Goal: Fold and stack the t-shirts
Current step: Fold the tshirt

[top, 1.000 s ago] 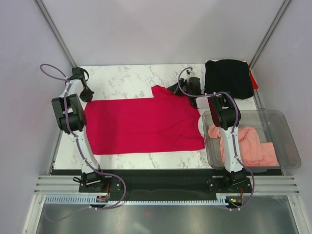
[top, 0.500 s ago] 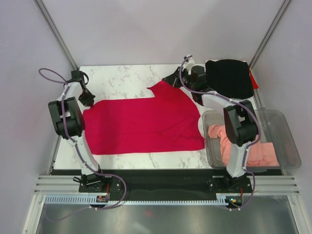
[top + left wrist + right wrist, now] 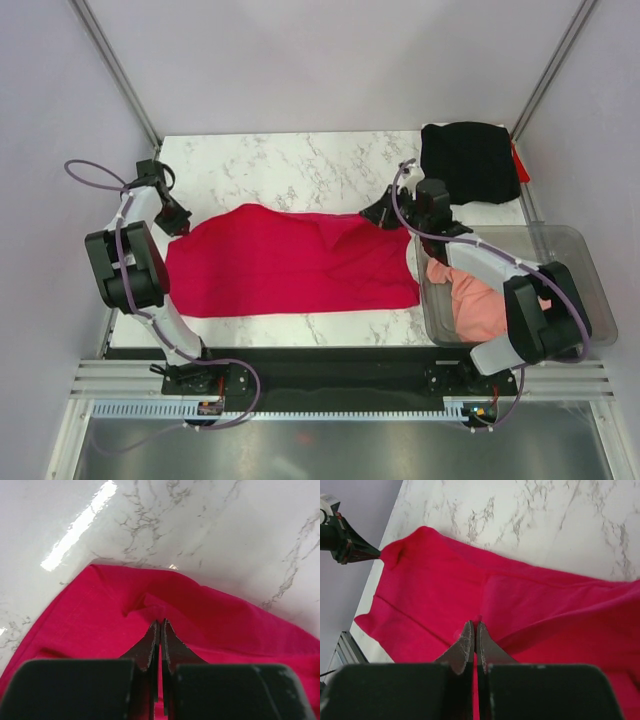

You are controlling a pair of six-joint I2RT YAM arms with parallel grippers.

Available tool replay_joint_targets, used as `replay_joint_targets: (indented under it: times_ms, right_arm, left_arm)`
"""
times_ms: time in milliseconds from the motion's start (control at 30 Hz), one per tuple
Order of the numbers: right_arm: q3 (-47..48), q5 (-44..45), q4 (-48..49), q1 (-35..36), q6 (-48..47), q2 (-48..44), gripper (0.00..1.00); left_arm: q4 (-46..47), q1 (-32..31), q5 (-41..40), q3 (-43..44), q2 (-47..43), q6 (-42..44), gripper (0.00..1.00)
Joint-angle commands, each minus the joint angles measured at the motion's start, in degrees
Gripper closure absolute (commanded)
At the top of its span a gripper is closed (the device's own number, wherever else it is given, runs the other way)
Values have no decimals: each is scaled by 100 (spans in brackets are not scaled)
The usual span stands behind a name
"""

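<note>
Currently I see left gripper point(image 3: 184, 224) and right gripper point(image 3: 373, 215) clamped on crimson t-shirt point(image 3: 300, 265). Each holds its far edge.

Crimson t-shirt point(image 3: 290, 268), spread wide, lightly creased

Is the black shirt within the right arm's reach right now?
Probably not yet: the right gripper is shut on the red shirt. The black shirt lies close behind it, nothing between, so after releasing, likely yes.

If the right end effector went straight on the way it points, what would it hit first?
The crimson t-shirt, which the right end effector pinches; marble tabletop lies beyond, depth unclear.
</note>
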Motion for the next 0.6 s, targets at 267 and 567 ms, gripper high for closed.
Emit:
replay_joint_targets:
  times_ms: [267, 567]
  right_arm:
    - [-996, 187, -125, 27, 35, -1383, 100]
    - [-1453, 503, -521, 19, 53, -2042, 100]
  left_arm:
    - [221, 187, -267, -132, -504, 286, 98]
    - [152, 196, -908, 246, -688, 339, 98]
